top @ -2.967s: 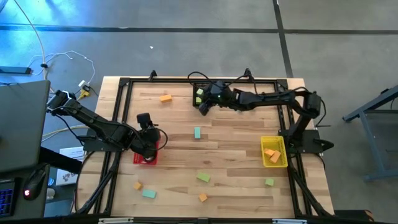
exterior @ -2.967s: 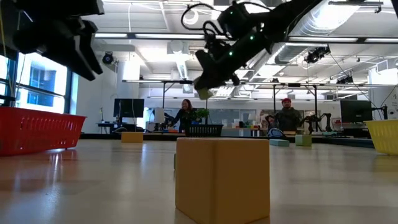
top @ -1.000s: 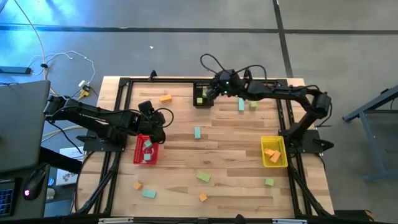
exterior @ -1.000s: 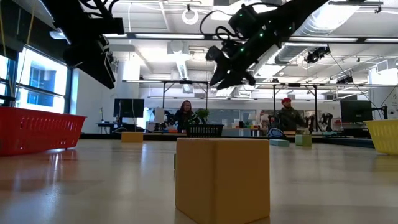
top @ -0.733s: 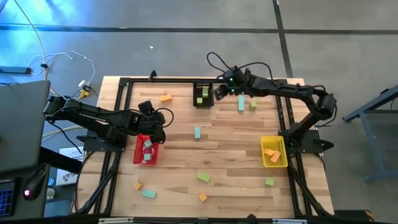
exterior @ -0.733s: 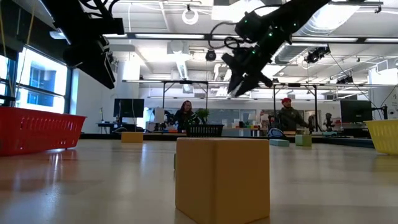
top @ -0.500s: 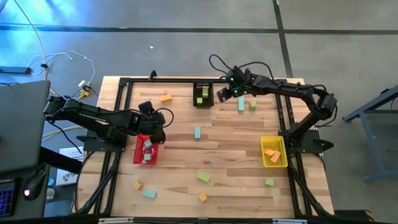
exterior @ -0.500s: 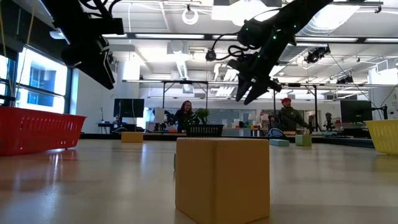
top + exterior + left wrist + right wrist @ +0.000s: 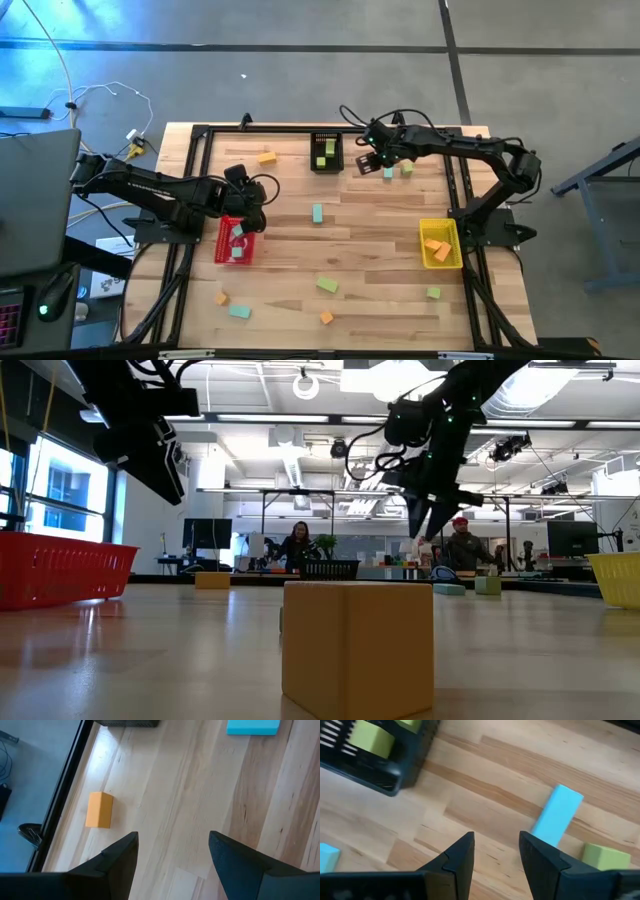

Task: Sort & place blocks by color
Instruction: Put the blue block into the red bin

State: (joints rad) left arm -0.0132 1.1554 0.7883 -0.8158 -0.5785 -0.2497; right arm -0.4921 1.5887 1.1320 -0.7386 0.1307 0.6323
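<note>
**Right wrist view: done at the black bin, on to the teal bar**

Found the right fingers released and empty, with bare desk showing in the gap. Had carried a lime block three seconds back, hovered over the black bin a second ago, then swung clear to hang just beside the teal bar and a loose lime block. Judged that as one lime piece delivered, joining the lime blocks in the bin, and the teal bar as the likely next pick.

Found the left fingers released too, holding nothing, and parked unmoved for the last second over the far edge of the red bin, with an orange block lying on the desk ahead. Counted teal pieces in the red bin and orange ones in the yellow bin. Left roughly nine blocks scattered across the desk, so put the sort at under half done.

Read no brand, label or writing anywhere.
</note>
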